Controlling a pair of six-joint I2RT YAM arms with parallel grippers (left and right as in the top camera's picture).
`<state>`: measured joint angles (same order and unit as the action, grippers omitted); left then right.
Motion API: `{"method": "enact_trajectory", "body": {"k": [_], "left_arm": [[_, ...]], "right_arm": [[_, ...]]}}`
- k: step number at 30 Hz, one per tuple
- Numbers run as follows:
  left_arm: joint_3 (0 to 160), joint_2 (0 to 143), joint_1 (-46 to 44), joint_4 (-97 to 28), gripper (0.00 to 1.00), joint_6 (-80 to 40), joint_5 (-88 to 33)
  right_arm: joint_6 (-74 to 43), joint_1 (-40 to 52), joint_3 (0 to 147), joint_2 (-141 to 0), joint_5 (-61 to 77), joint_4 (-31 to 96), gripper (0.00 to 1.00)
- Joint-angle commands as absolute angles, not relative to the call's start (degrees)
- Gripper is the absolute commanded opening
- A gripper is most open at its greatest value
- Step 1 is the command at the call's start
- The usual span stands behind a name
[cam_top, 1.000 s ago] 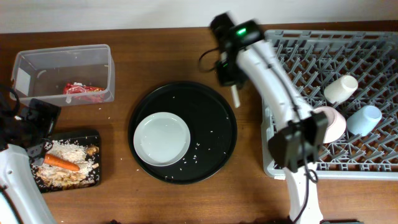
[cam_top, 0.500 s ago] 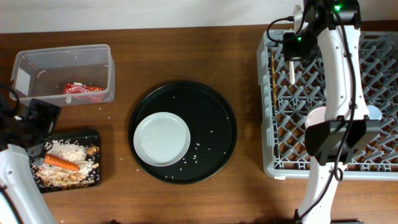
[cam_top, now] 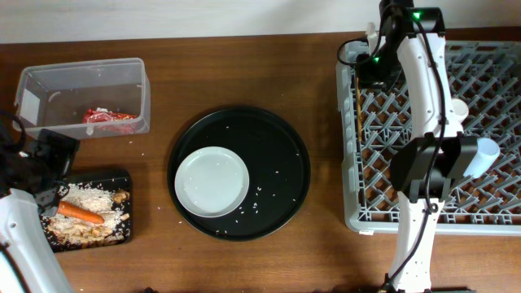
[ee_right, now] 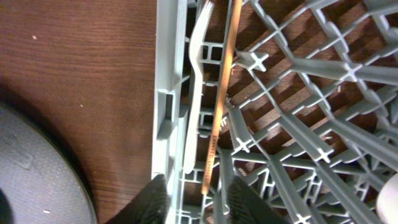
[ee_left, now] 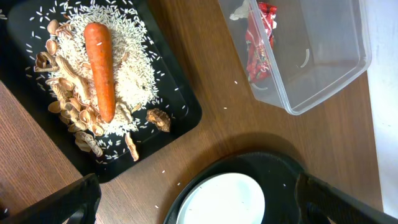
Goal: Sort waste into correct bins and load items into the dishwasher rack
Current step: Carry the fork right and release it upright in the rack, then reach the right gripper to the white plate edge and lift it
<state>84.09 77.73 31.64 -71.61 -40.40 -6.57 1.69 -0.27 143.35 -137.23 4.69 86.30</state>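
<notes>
My right gripper (ee_right: 198, 186) (cam_top: 375, 70) hangs open over the grey dishwasher rack's (cam_top: 348, 163) far left corner. Just beyond its fingertips a white fork (ee_right: 195, 87) lies along the rack's left wall, free of the fingers, beside a wooden chopstick (ee_right: 222, 93) (cam_top: 357, 104). My left gripper (ee_left: 199, 205) (cam_top: 45, 163) is wide open and holds nothing, above the table at the far edge of the shallow black tray (ee_left: 186, 115). That tray holds rice (ee_left: 127, 78), a carrot (ee_left: 99, 68) (cam_top: 80, 212) and a brown chunk (ee_left: 158, 118).
The clear tub (cam_top: 81, 89) (ee_left: 323, 74) holds a red wrapper (cam_top: 108, 118) (ee_left: 255, 43) and a white tissue (ee_left: 239, 9). The plate sits on a big round black tray (cam_top: 273, 138) strewn with rice grains. A white cup (cam_top: 458, 108) and a light blue cup (cam_top: 485, 153) stand in the rack.
The right arm swung right from the round tray to the rack's left corner carrying the fork, then its jaws parted and the fork now lies in the rack. The left arm stayed still.
</notes>
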Motion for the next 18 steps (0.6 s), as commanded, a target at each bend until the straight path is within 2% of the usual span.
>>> {"method": "enact_trajectory", "body": {"k": [1,5,11,12,13,15,17,18], "left_arm": [[84.09,77.54,31.94,-71.7,0.99,-41.12,-6.15],[84.09,77.54,31.94,-71.68,0.99,-41.12,-6.15],[84.09,77.54,31.94,-71.68,0.99,-41.12,-6.15],[84.09,77.54,31.94,-71.68,0.99,-41.12,-6.15],[84.09,77.54,31.94,-71.7,0.99,-41.12,-6.15],[84.09,77.54,31.94,-71.68,0.99,-41.12,-6.15],[84.09,77.54,31.94,-71.68,0.99,-41.12,-6.15],[84.09,77.54,31.94,-71.7,0.99,-41.12,-6.15]], "right_arm": [[-1.41,-0.01,143.96,-136.99,5.67,87.26,0.38],[-1.89,0.05,144.09,-135.11,15.46,90.61,0.38],[3.09,3.16,144.14,-130.08,39.0,93.69,0.4],[3.03,4.78,144.14,-129.49,40.45,93.82,0.45],[3.01,6.72,144.14,-129.23,40.27,93.84,0.61],[2.98,11.35,144.03,-129.45,36.38,93.93,0.77],[0.95,16.14,143.76,-130.13,29.93,93.62,0.76],[0.05,17.82,143.72,-130.5,27.64,93.41,0.69]]}}
